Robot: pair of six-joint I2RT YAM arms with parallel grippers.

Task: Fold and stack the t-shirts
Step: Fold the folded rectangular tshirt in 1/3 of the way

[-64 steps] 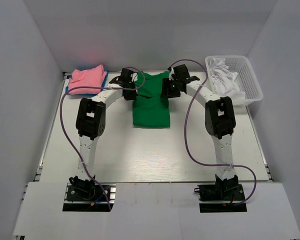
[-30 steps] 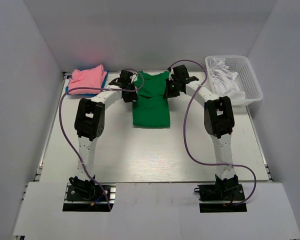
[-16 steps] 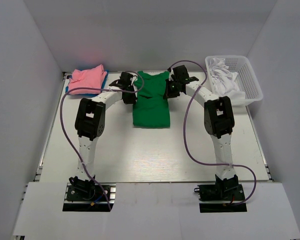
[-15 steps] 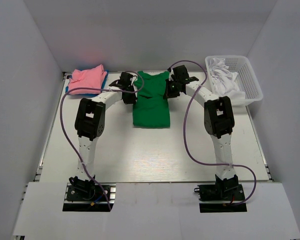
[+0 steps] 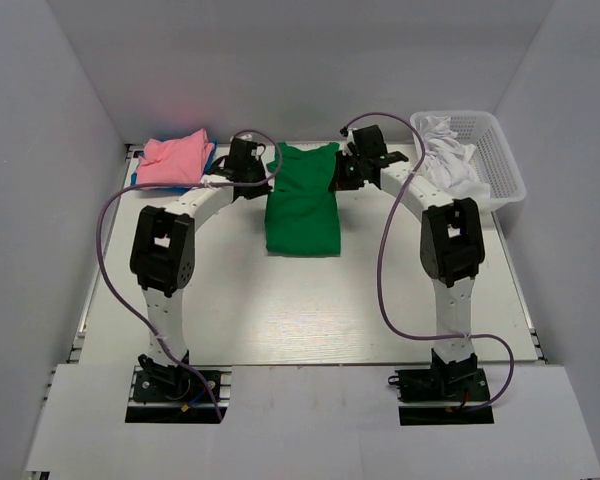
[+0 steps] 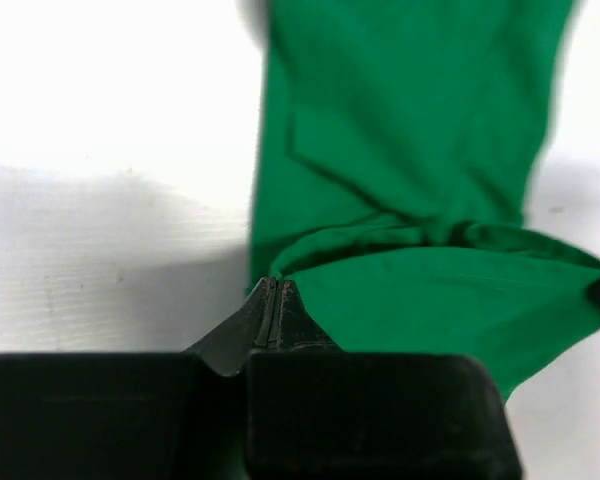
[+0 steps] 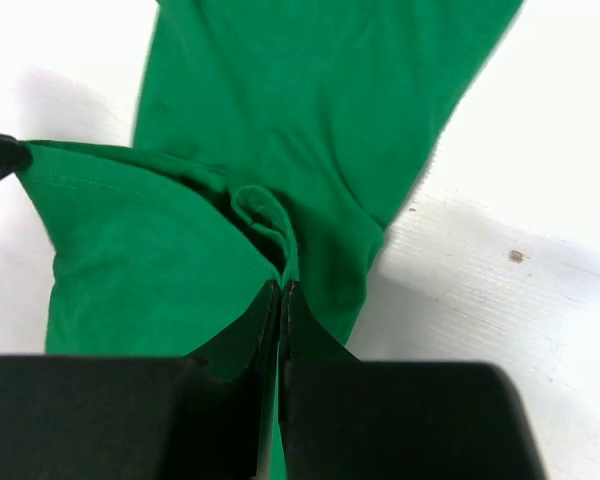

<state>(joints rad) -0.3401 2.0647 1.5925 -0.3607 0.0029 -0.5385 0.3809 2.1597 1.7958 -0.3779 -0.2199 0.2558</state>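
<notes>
On white table [image 5: 280,310], pale walls [image 5: 40,200] around: left pincer [image 6: 273,290], right pincer [image 7: 280,290] each clenched on green t-shirt [image 5: 302,215]

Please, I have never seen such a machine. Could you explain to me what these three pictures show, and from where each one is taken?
You see two white robot arms bolted at the near edge of a table. The wide picture comes from a camera above and behind them. The other two come from a small camera on each wrist. The black shape at the bottom of each is that arm's grasping part: the left pincer and the right pincer.

In the middle of the table lies a green t-shirt, folded narrow. At the far left is a folded pink t-shirt. At the far right, a white mesh basket holds white cloth.

Both pincers are shut, each pinching the green t-shirt about halfway along its length, one at each side.
</notes>
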